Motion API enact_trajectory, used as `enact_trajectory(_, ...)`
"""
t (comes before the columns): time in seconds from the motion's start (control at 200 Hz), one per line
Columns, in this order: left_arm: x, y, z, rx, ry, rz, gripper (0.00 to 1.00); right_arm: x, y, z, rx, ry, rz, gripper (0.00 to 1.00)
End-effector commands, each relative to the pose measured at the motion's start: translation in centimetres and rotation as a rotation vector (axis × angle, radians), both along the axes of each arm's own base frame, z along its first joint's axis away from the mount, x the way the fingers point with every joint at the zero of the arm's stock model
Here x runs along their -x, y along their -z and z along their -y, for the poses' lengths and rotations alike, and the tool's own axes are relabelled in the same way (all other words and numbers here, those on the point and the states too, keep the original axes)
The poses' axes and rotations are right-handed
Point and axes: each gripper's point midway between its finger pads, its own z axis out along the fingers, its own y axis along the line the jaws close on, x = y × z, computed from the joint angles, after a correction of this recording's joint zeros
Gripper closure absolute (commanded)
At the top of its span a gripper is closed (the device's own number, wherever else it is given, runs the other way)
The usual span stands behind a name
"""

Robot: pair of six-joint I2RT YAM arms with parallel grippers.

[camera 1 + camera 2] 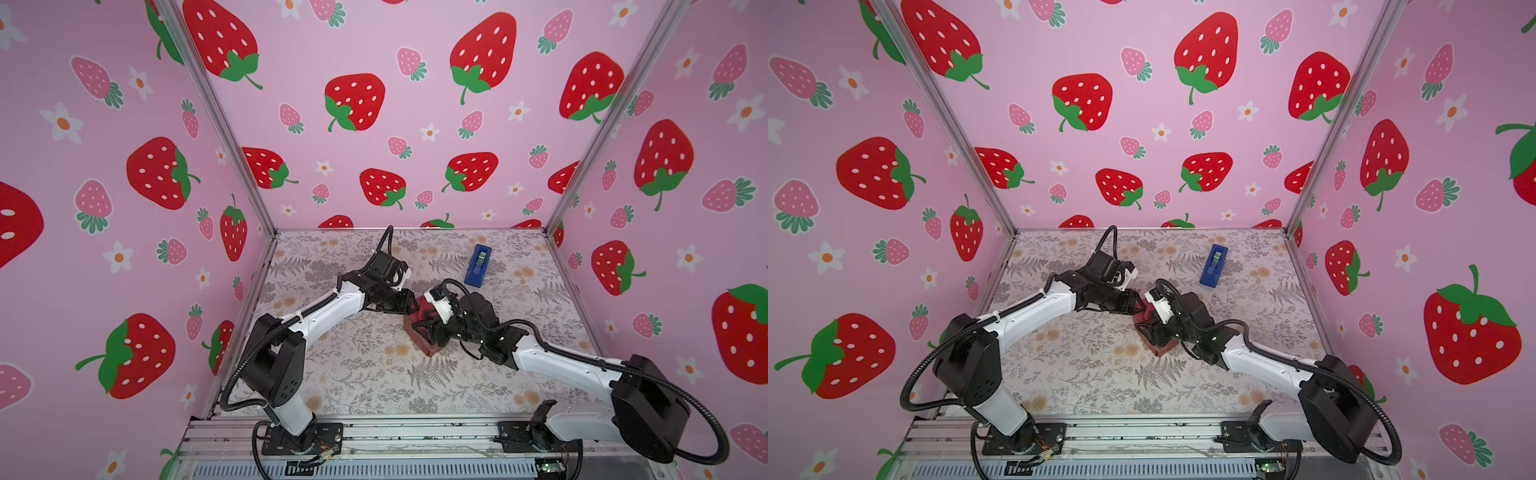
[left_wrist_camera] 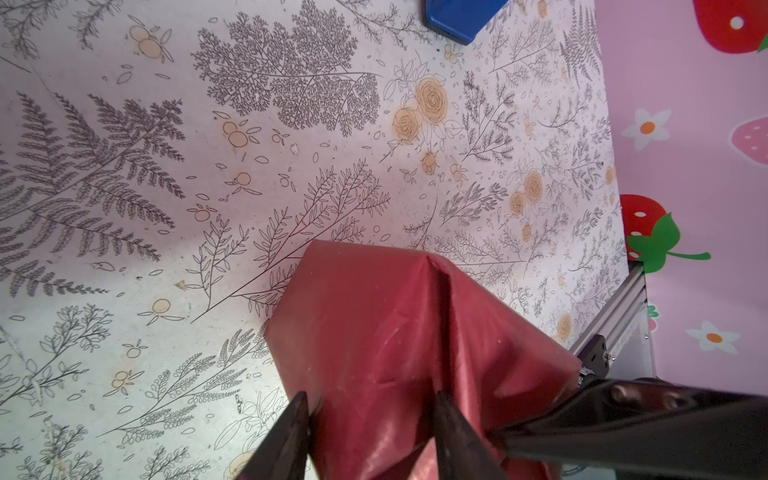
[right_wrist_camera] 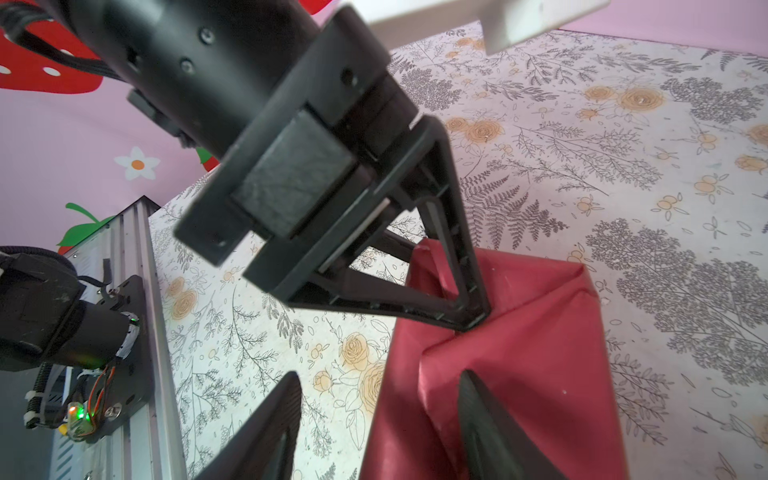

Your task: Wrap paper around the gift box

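The paper (image 2: 374, 324) sits folded into a maroon bundle just right of the middle of the surface (image 1: 374, 386). There is bare room toward the near edge and on the left, and the blue tape dispenser (image 1: 478, 266) lies well apart near the far edge. The gift box is wholly hidden under the paper. The left claw (image 2: 370, 399) is partly closed on a raised crease. The right claw (image 3: 380, 374) is open, one finger over paper and one over bare surface.
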Motion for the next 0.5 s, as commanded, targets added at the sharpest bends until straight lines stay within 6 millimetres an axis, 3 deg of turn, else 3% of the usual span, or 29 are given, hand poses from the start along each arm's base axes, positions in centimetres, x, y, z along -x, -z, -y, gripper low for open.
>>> enact_trajectory(0.0, 0.5, 0.1, -0.5, -0.035, 0.014, -0.025, 0.51, 0.4, 0.7, -0.2, 0.003, -0.033, -0.011, 0.38)
enact_trajectory(0.26, -1.3, -3.6, -0.3, 0.035, 0.013, 0.053, 0.40, 0.6, 2.3, 0.6, 0.023, -0.018, -0.053, 0.38)
enact_trajectory(0.495, -1.9, -3.5, 1.7, 0.072, 0.136, 0.022, 0.34, 0.7, 2.3, 0.5, 0.020, -0.029, -0.062, 0.38)
